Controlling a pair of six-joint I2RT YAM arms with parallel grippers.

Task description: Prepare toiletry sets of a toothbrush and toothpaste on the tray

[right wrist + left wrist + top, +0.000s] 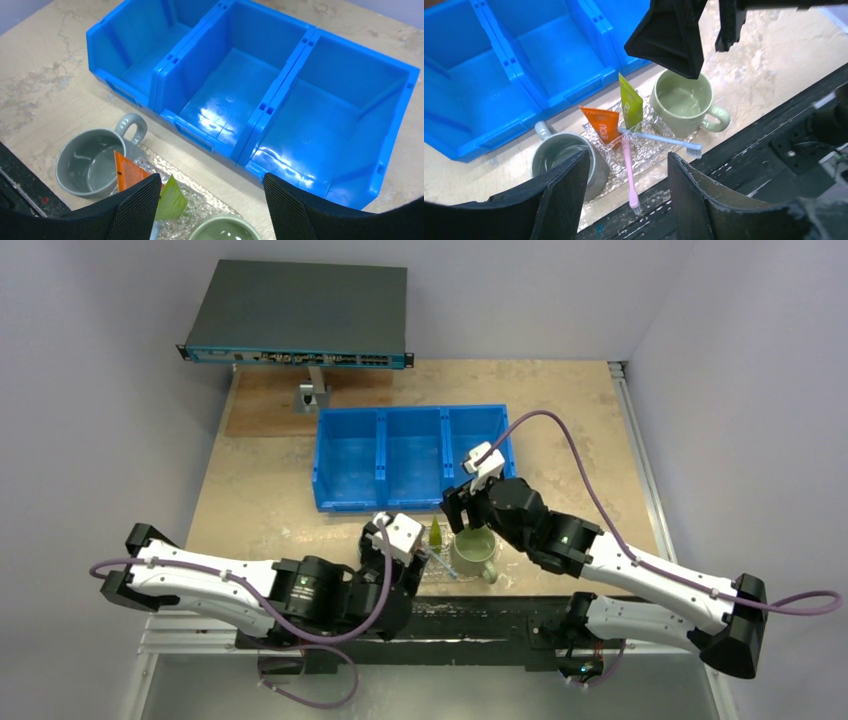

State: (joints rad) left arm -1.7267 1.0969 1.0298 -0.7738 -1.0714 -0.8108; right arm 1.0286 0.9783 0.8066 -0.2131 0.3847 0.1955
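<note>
The clear pebbled tray (650, 150) lies between a grey mug (564, 160) and a pale-green mug (681, 102). On it stand an orange tube (600, 125) and a green tube (630, 105). A pink toothbrush (629, 175) lies with its head past the tray's near edge. A blue toothbrush (659, 140) crosses it, head towards the green mug. My left gripper (624, 200) hangs open high above the pink brush, holding nothing. My right gripper (215, 215) is open over the green mug (225, 232), with the green tube (171, 200) beside its left finger.
A blue three-compartment bin (410, 455) sits just behind the tray, its compartments bare. A dark network switch on a stand (300, 315) is at the back left. The black table rail (744, 150) runs along the near edge under the left gripper.
</note>
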